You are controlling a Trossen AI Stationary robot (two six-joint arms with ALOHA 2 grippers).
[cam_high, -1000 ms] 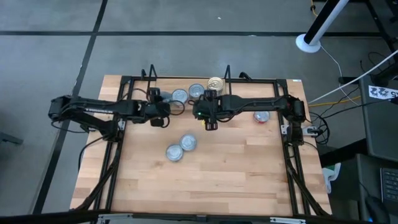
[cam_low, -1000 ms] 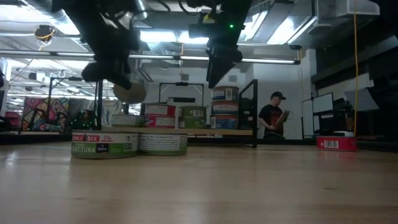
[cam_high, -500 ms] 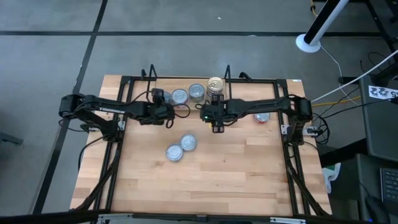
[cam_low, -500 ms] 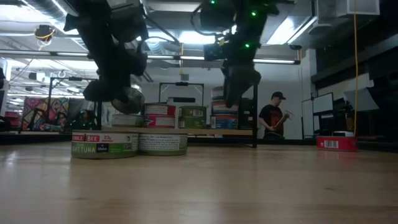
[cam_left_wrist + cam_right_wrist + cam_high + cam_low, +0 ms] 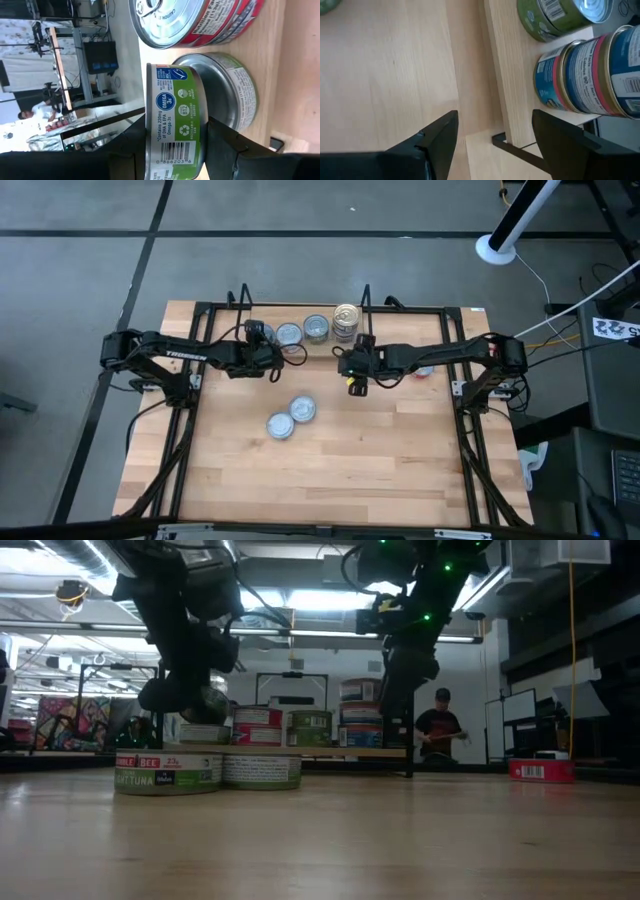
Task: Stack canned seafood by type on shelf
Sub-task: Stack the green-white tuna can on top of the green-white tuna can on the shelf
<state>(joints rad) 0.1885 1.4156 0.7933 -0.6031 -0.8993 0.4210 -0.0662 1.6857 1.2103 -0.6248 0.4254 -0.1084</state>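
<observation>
A: What is seen on the near part of the surface?

B: The near half is bare wood, with open room to both side edges. Toward the middle, two tins lie touching each other, silver lids up; in the low view they are read as a tuna tin and a green-labelled tin side by side.

A: And above them?

B: The left hand is held just short of the far edge, closed on a green tin gripped by its flat faces and turned on edge. Directly beyond it, another green tin is seen lying flat on the shelf, with a red-labelled tin beside it.

A: Where is the right hand?

B: The right hand is placed near the middle, a little nearer than the shelf, with its fingers spread apart and nothing held between them. The shelf's wooden edge and a thin black wire upright are seen past it, and a stack of blue-and-red tins stands next to a green one.

A: What lies farthest?

B: A gold-lidded tin is set at the far edge. A lone red tin lies toward the right edge, partly hidden under the right arm. A person is visible in the room beyond.
</observation>
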